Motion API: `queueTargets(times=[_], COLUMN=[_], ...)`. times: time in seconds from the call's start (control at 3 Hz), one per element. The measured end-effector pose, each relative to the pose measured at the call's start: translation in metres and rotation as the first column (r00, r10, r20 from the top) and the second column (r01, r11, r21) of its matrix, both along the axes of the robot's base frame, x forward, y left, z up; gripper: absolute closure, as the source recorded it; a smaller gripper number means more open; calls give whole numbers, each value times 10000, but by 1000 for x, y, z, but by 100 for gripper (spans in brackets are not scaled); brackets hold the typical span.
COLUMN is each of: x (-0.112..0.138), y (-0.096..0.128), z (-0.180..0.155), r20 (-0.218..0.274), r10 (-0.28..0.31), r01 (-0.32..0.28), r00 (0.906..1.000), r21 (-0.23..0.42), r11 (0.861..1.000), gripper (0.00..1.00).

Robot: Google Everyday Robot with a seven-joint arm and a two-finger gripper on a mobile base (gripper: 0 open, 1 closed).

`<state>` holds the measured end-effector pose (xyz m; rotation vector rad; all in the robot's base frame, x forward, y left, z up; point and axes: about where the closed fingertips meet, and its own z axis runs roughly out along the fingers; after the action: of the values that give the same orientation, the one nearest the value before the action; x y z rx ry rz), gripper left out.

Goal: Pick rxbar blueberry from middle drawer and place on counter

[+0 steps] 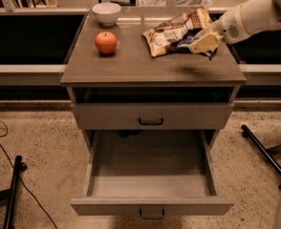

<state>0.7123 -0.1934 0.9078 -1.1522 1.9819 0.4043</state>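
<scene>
1. The gripper (202,44) hangs at the upper right of the frame, over the right part of the counter (131,66). Its fingers are letting go of the rxbar blueberry (184,44).
2. The bar is just beside the snack bag (171,30). A soft shadow lies below it, near the counter's right edge.
3. The counter's front strip, from the left corner to the shadow, shows bare surface.
4. The middle drawer (150,206) stands pulled out at the bottom centre, its flat floor in plain sight.
5. On the counter: one apple (106,42), one white bowl (106,12) at the back edge, one snack bag.
6. Two drawer fronts show, each with one dark handle; the closed drawer (112,117) sits above the open one.
</scene>
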Motion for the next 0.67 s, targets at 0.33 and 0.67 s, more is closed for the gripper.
queueTargets(times=[0.33, 0.67], x=[12, 13], y=[0, 0], z=[-11, -44], r20=[556, 220], r10=[-284, -249], r01=[256, 230], r00=[9980, 9994], r21=[501, 853], r11=[9984, 9961], gripper=[21, 0])
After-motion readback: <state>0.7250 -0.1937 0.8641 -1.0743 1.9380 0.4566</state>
